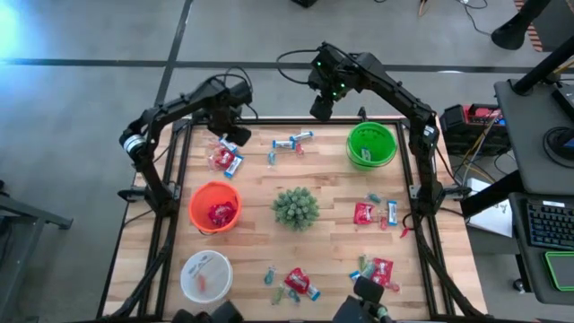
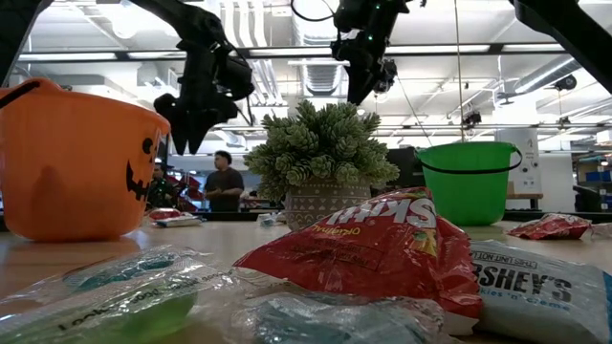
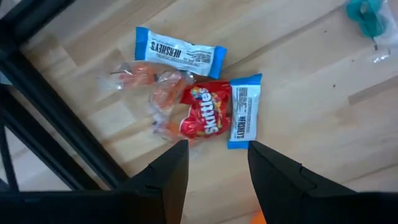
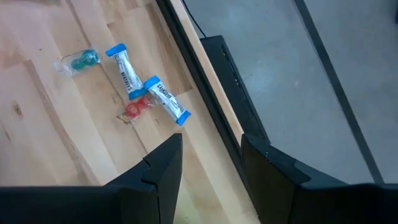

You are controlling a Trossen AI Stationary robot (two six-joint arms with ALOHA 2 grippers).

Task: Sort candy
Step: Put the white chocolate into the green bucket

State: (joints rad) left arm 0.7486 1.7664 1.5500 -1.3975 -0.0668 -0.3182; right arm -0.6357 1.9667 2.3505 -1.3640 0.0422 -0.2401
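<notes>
While both arms hang high over the far edge of the table (image 1: 260, 220), nothing is gripped, so the risks lie in the coming reach. The left gripper (image 3: 213, 158) hovers with its jaws parted a moderate way above a tight cluster at about ten o'clock from the spiky plant (image 1: 296, 207): a red Skittles packet (image 3: 203, 114) touching a blue-and-white bar (image 3: 244, 114), a second Hershey's bar (image 3: 178, 52) just beyond, and clear-wrapped orange pieces (image 3: 163, 93) tucked against them. Coming straight down there, I'd judge, could pinch two wrappers at once or shove the pile toward the table edge nearby.

The right gripper (image 4: 211, 165), jaws likewise parted and empty, hangs at roughly twelve o'clock, over the table's far rim. Below it lie two touching blue-and-white bars (image 4: 146, 92), a small red sweet (image 4: 132, 110) against them, and a teal piece (image 4: 81, 60) a little apart. So close to the edge, a nudge might send one off the table.

More candy lies near the orange bucket (image 1: 214, 206), the green bucket (image 1: 370, 144) and the white bowl (image 1: 205, 274); a mixed grab would land a sweet in the wrong container.
</notes>
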